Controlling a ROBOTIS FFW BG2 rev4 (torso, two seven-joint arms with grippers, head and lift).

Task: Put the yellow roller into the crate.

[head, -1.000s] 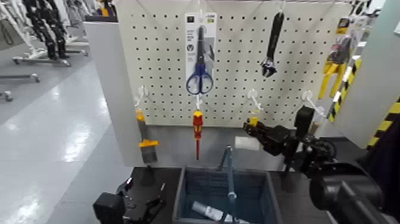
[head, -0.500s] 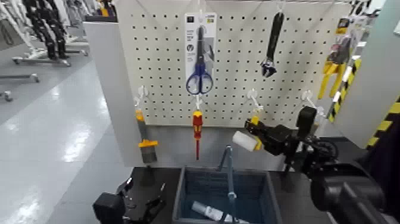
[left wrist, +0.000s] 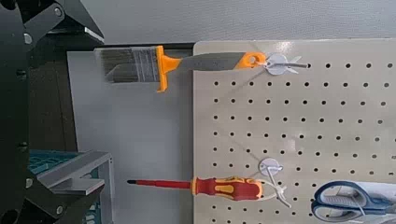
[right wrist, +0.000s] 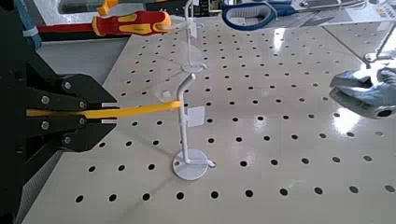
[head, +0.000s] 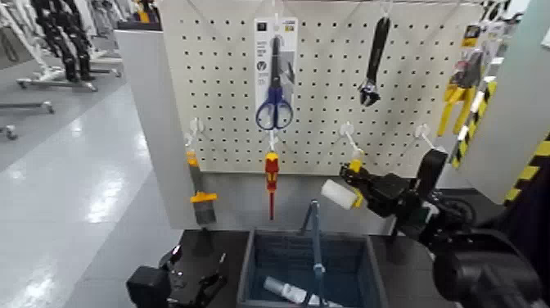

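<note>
The right gripper [head: 353, 174] is closed on the yellow handle of the roller [head: 340, 194], right of centre in the head view. The roller's white sleeve lies to the left of this gripper and slightly lower, tilted, above the rear right part of the crate [head: 372, 271]. In the right wrist view the handle runs out from between the closed fingers at the left of the frame, and its tip reaches a white hook [right wrist: 184, 121] near the centre; it appears to touch the hook, though the overlap makes contact hard to confirm.

The crate stands at the bottom centre of the head view on a dark table [head: 416, 278], its handle raised across the opening. A white cylindrical item [head: 286, 289] lies inside, near the bottom of the frame.

The left gripper [head: 214, 270] is at the lower left, left of the crate, holding nothing, with its fingers spread wide.

A brush [head: 202, 206] hangs at left of centre, a red-and-yellow screwdriver [head: 272, 182] at centre, blue-handled scissors [head: 275, 108] above it, and a wrench [head: 374, 65] at upper right of centre, all on the pegboard [head: 327, 74].
</note>
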